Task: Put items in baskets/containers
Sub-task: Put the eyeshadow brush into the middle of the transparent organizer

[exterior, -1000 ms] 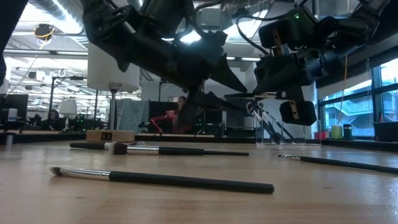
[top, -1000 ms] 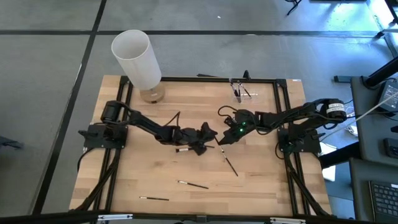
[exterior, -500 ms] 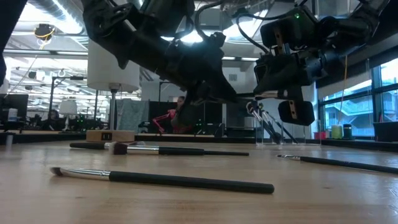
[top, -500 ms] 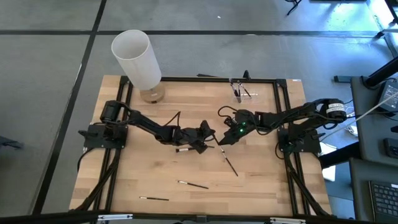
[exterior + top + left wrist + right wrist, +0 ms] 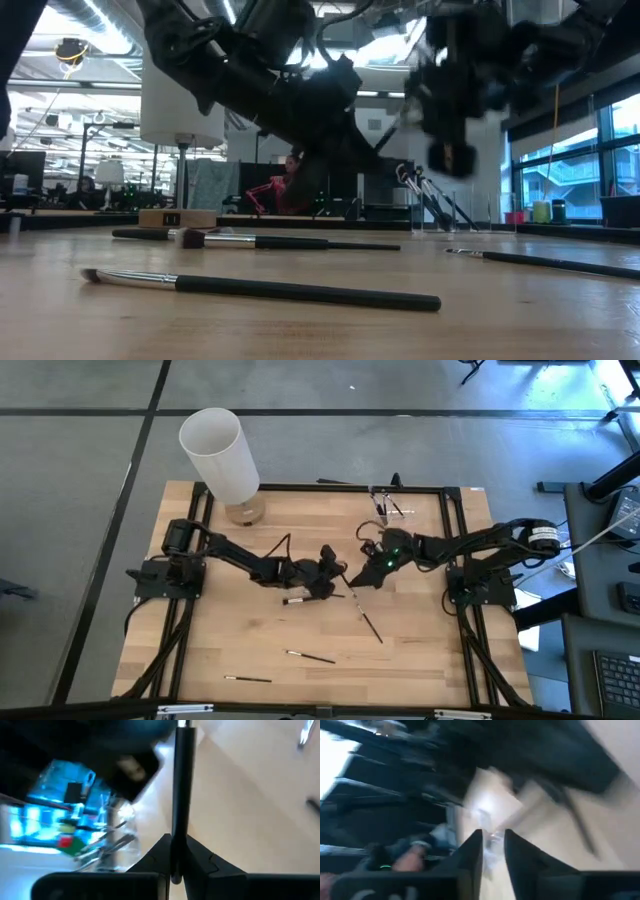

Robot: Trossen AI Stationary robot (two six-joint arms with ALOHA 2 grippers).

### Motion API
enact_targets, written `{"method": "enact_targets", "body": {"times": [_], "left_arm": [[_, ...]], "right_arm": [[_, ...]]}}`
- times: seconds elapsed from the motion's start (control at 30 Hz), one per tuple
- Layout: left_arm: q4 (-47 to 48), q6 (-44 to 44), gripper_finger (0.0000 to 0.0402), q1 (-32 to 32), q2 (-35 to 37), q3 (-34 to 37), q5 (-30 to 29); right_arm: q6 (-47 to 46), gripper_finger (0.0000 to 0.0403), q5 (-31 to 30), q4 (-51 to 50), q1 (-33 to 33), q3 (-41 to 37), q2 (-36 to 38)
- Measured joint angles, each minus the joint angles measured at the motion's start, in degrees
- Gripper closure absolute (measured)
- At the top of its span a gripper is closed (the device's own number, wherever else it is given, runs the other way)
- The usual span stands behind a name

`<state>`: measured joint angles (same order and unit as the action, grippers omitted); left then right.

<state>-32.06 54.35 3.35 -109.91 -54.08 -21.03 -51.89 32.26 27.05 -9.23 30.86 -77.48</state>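
Observation:
My left gripper [image 5: 335, 568] is at mid-table, shut on a thin black-handled brush [image 5: 181, 785]. My right gripper [image 5: 366, 565] hovers just to its right, a little higher; its fingers [image 5: 470, 855] stand apart with nothing between them. The clear holder [image 5: 385, 506] stands at the far edge with a few brushes upright in it, and shows again in the low view [image 5: 432, 205]. Several more brushes lie flat on the wood: [image 5: 371, 624], [image 5: 310, 656], [image 5: 247, 679], [image 5: 296, 600]. My left gripper pinches the brush's black handle [image 5: 175, 842] between its two fingertips. It comes from the table's left, slanting slightly down. The handle runs out past the fingertips to the silver ferrule [image 5: 185, 723]. The brush is lifted clear of the table.
A tall white cylinder [image 5: 220, 452] stands at the far left corner on a small wooden base. In the low view, brushes lie close to the camera [image 5: 260, 287], [image 5: 255, 241], [image 5: 545, 263]. A black frame [image 5: 300, 488] borders the wooden top.
My left gripper has shut on the brush held up at mid-table and rolled about its own line. My right gripper has risen, rolled and drawn back a little toward the far right, its fingers now apart from the brush.

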Motion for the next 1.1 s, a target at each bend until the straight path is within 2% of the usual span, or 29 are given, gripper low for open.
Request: {"method": "enact_targets", "body": {"times": [0.1, 0.17, 0.3, 0.43, 0.53, 0.6, 0.67, 0.73, 0.9, 1.1], "left_arm": [[0.6, -6.8, 0.0376, -2.0, -0.2, 0.2, 8.2], [0.0, -9.4, 0.0377, -2.9, -0.2, 0.2, 12.8], [0.1, -14.7, 0.0381, -4.2, -0.2, 0.1, 18.0], [-0.7, -27.7, 0.0379, -6.9, 0.2, 0.2, 21.9], [-1.1, -41.3, 0.0379, -10.0, 1.1, 0.1, 26.8], [-0.6, -50.4, 0.0379, -12.5, 1.8, 0.3, 30.3], [-0.9, -57.1, 0.0379, -14.6, 1.8, 0.2, 33.7], [-1.0, -61.1, 0.0379, -15.9, 1.7, 0.2, 35.8], [-1.3, -63.1, 0.0378, -15.7, 1.1, 0.3, 36.2], [-7.2, -63.7, 0.0378, -13.8, 1.1, 0.2, 38.6]], "right_arm": [[4.7, 0.0294, -1.1, 1.8, -1.4, 1.8, 5.4], [8.7, 0.0284, -4.4, 0.5, -2.5, 2.0, 8.5], [17.7, 0.0279, -13.1, -3.8, -4.5, 2.3, 14.4], [28.4, 0.0279, -24.7, -10.7, -3.8, 2.3, 19.8], [36.0, 0.0279, -36.0, -14.1, 0.4, 1.2, 23.3], [38.6, 0.0279, -44.0, -15.3, 3.8, -0.5, 24.6], [38.7, 0.0279, -48.7, -14.1, 6.6, -2.8, 24.8], [37.7, 0.0279, -49.5, -8.9, 8.2, -5.6, 24.1], [35.6, 0.0279, -49.2, 8.5, 9.1, -11.1, 19.6], [35.2, 0.0278, -49.9, 18.2, 8.6, -12.0, 12.8]]}}
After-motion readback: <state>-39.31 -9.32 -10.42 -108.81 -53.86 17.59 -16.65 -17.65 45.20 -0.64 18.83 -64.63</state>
